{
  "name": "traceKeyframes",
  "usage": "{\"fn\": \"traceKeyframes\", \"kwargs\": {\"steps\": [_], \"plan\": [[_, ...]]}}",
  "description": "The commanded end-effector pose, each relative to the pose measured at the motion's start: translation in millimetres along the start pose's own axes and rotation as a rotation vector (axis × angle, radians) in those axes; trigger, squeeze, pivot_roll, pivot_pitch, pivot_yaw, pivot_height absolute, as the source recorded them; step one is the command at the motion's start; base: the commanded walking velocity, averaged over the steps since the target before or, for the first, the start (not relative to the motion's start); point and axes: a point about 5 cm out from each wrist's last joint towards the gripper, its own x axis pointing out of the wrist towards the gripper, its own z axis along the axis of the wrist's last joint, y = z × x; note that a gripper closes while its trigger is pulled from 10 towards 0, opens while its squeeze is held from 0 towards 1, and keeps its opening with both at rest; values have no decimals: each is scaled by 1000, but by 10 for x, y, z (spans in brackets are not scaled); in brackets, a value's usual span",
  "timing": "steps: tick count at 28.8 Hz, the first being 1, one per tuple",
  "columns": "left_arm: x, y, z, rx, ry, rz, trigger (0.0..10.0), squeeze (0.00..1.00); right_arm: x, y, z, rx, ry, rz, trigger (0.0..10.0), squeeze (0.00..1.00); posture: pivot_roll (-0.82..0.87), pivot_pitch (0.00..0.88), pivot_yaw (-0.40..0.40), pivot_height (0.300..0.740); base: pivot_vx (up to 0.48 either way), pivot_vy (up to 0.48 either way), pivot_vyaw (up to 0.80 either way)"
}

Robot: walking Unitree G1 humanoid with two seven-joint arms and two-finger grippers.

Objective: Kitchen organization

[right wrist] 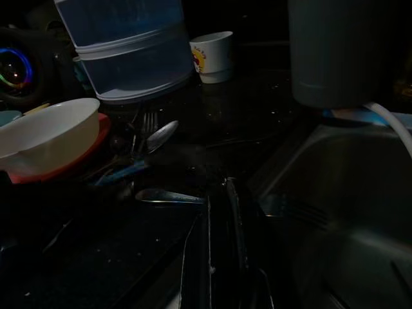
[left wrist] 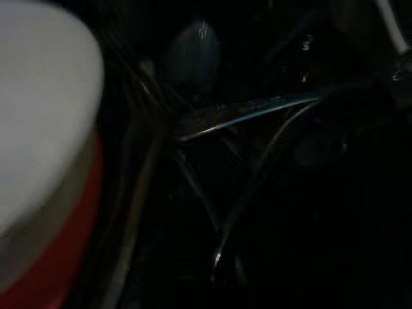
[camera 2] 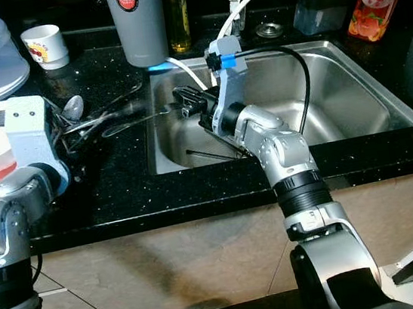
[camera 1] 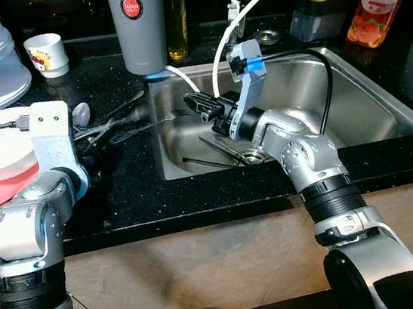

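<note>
I see a black speckled counter around a steel sink. My right end effector sits over the sink's left edge, fingers together, touching cutlery. Left end effector: cannot tell.

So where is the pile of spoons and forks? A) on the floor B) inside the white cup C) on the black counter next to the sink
C: the spoons and forks lie on the black counter, just left of the sink.
</note>
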Motion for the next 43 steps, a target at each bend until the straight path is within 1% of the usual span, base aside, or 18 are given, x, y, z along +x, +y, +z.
{"fn": "traceKeyframes", "kwargs": {"steps": [1,6,8,13,15,16,19,22,25,28,31,33,36,38,39,40,41,43], "plan": [[23,-40,-131,-14,64,-18,0,0,-7,12,37,-18,-15,11,10000,0,-11,158,-23,740,0,0,0],[18,4,-79,11,33,25,0,0,-9,3,36,-7,-20,7,10000,0,-11,158,-23,740,0,0,0],[12,26,-45,55,13,49,0,0,-12,-1,36,-4,-21,5,10000,0,-11,158,-23,740,0,0,0],[3,30,12,85,-25,67,0,0,-13,-4,41,0,-22,3,10000,0,-9,168,-25,740,0,0,0],[-2,3,105,92,-97,70,0,0,-14,-11,48,4,-26,0,10000,0,-8,170,-25,740,0,0,0],[-2,3,105,92,-97,70,0,0,-14,-11,48,4,-26,0,10000,0,-8,170,-25,740,0,0,0],[-29,-106,276,47,-228,9,0,0,-16,-18,62,7,-31,-4,10000,0,-8,170,-25,740,0,0,0],[-47,-176,358,15,-293,-40,0,0,-13,-22,68,7,-33,-6,10000,0,-9,171,-24,740,0,0,0],[-60,-210,392,-1,-317,-67,0,0,-14,-23,70,5,-34,-7,10000,0,-9,171,-24,740,0,0,0],[-103,-298,496,-42,-405,-134,0,0,-15,-28,78,3,-35,-9,10000,0,-9,173,-24,740,0,0,0],[-115,-314,522,-54,-430,-147,0,0,-15,-28,79,2,-36,-9,10000,0,-9,173,-24,740,0,0,0],[-148,-312,588,-66,-488,-140,0,0,-16,-30,82,1,-37,-10,10000,0,-9,173,-24,740,0,0,0],[-169,-284,645,-63,-540,-112,0,0,-16,-30,85,1,-38,-10,10000,0,-9,173,-24,740,0,0,0],[-169,-284,645,-63,-540,-112,0,0,-16,-30,85,1,-38,-10,10000,0,-9,173,-24,740,0,0,0],[-178,-267,666,-48,-559,-92,0,0,-16,-30,86,1,-39,-10,10000,0,-9,173,-24,740,0,0,0],[-157,-240,646,100,-537,-30,0,0,-15,-31,87,2,-38,-10,10000,0,-9,176,-25,740,0,0,0],[-137,-219,615,183,-515,12,0,0,-15,-31,87,3,-38,-9,10000,0,-9,176,-25,740,0,0,0],[-137,-219,615,183,-515,12,0,0,-15,-31,87,3,-38,-9,10000,0,-9,176,-25,740,0,0,0]]}}
